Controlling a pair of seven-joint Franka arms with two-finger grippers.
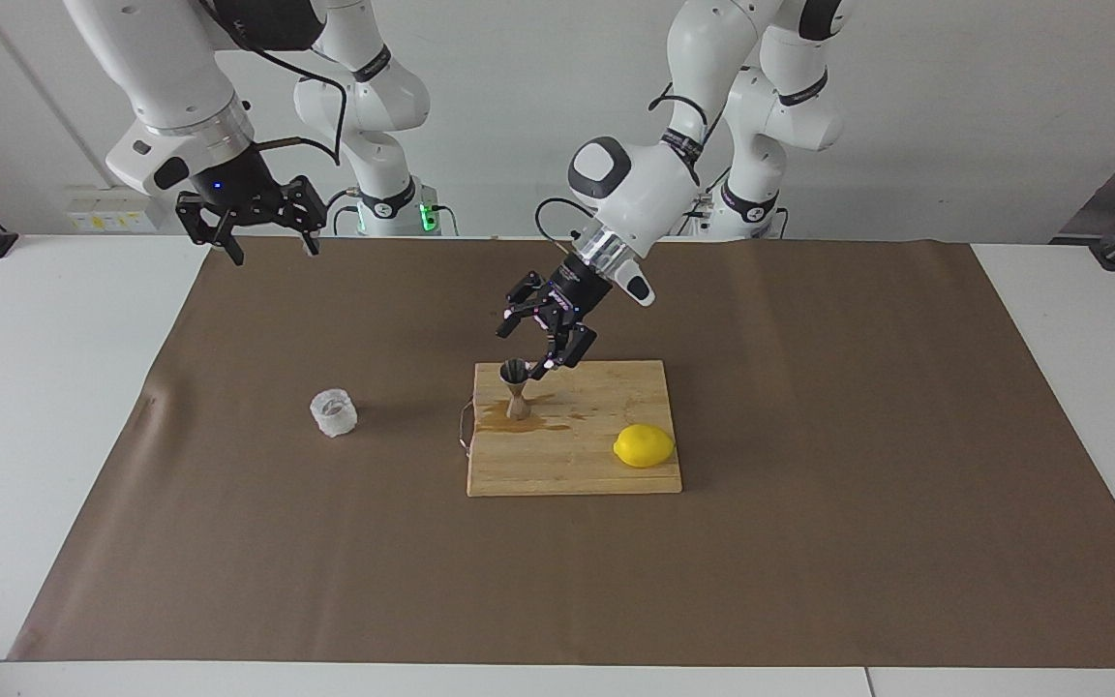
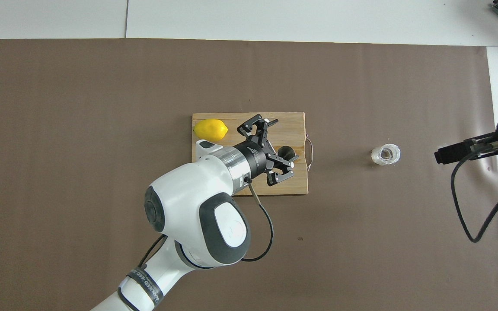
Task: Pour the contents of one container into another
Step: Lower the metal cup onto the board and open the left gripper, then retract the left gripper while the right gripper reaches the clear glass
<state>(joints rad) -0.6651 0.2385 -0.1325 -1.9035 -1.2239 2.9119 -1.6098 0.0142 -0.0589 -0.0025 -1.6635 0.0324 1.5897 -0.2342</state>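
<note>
Jigger (image 1: 516,388) upright on cutting board (image 1: 606,455); left gripper (image 1: 530,347) spread wide beside it, empty. Right gripper (image 1: 272,250) waits raised, open, empty; cup (image 1: 333,413) on mat.

I get one high camera facing the robots, another steeply down from above them — both share the board (image 1: 574,431) (image 2: 249,153).

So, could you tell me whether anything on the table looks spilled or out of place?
Yes: a brownish wet stain spreads on the cutting board around the foot of the upright jigger, like spilled liquid. Nothing else looks odd.
</note>
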